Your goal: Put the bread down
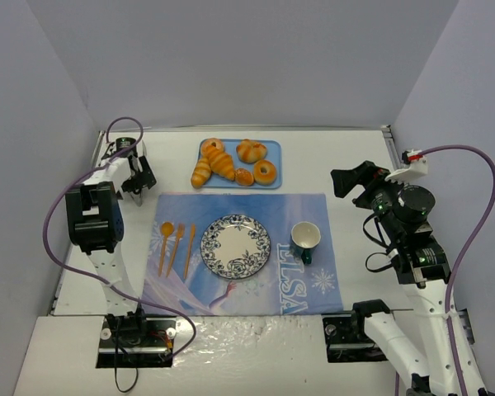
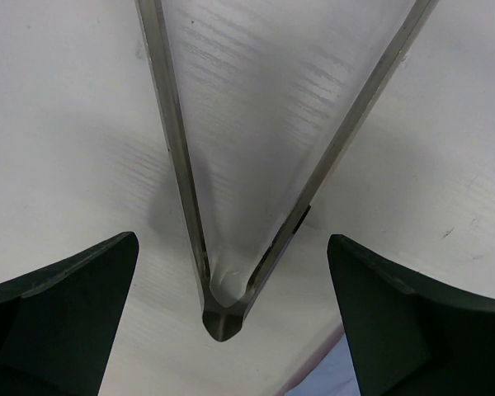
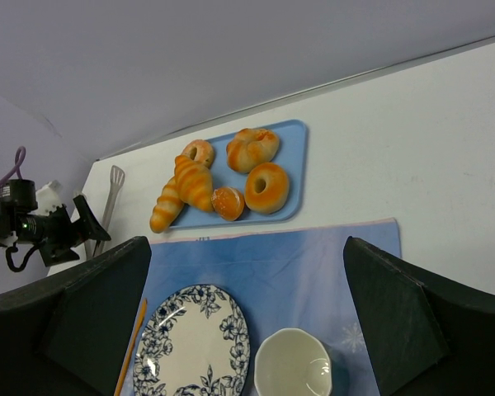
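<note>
Hovering over the far-left desk (image 1: pixel 346 157) in top view, the left gripper (image 1: pixel 137 183) was well apart from the bread (image 1: pixel 222 163), which lay on the blue tray (image 1: pixel 274 157). Left wrist alone showed why: jaws wide open straddled the tongs (image 2: pixel 223 318), probably the pickup tool. Right wrist: the right gripper (image 3: pixel 246 241) was open, empty and idle, framing bread and tongs together.

The name "ELSA" (image 1: pixel 286 280) is printed in pale capital letters on the blue placemat (image 1: pixel 231 206). It is turned sideways near the mat's right edge, running from just beside the cup (image 1: pixel 304 239) toward the near edge.
</note>
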Available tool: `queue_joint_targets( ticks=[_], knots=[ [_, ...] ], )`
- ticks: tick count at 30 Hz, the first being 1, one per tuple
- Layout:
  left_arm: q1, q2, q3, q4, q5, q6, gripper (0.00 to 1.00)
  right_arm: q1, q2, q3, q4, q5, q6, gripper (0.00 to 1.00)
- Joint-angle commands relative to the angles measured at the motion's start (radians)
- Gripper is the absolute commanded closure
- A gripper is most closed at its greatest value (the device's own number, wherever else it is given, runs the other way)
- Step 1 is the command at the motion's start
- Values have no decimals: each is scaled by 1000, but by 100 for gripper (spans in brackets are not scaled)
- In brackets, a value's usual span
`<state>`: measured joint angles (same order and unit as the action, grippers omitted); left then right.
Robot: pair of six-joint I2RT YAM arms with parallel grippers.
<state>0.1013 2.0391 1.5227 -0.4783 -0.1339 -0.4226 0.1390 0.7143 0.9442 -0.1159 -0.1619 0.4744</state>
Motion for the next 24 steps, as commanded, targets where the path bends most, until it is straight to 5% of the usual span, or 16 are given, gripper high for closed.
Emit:
queue_joint_targets(
  ticks=[1, 24],
  knots=[
    [14, -5, 72, 31, -7, 12, 3, -1, 10, 2, 93, -16, 3, 0],
    [31, 117, 200, -5, 3, 13, 3, 1, 14, -5, 91, -26, 0, 0]
  ],
)
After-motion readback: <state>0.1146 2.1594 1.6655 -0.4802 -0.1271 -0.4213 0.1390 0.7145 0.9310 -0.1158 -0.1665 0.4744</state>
